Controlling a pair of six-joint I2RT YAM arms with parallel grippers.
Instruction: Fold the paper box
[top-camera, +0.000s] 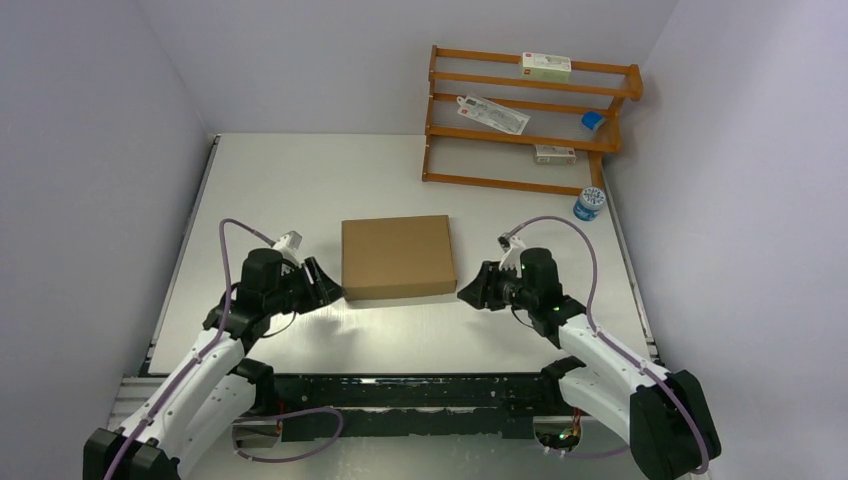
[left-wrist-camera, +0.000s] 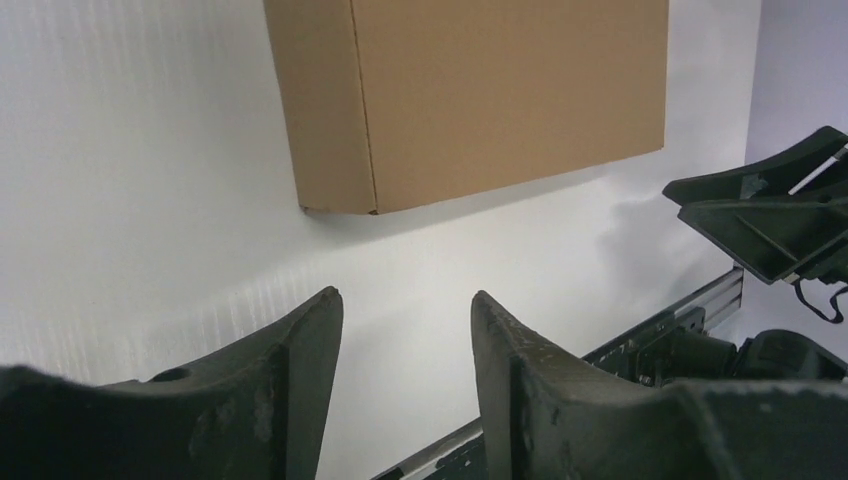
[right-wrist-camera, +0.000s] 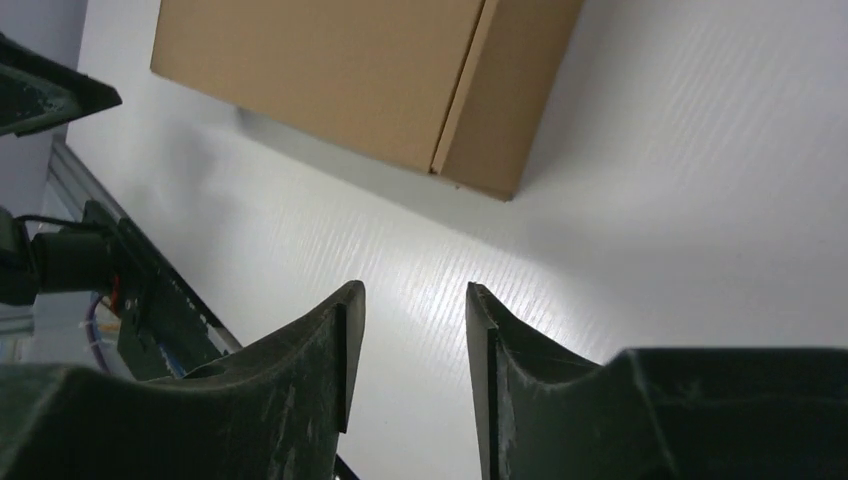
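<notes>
Closed paper box lying between left gripper and right gripper — both parted, empty, seemingly just clear of its near corners.

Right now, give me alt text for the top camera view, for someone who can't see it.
A closed brown paper box sits centred, the left gripper and right gripper flanking its near corners, both open and empty. A wooden rack with small cartons stands far right.

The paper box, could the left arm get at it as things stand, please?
Probably yes: the left gripper sits close beside the paper box, open and empty, with nothing between them.
</notes>
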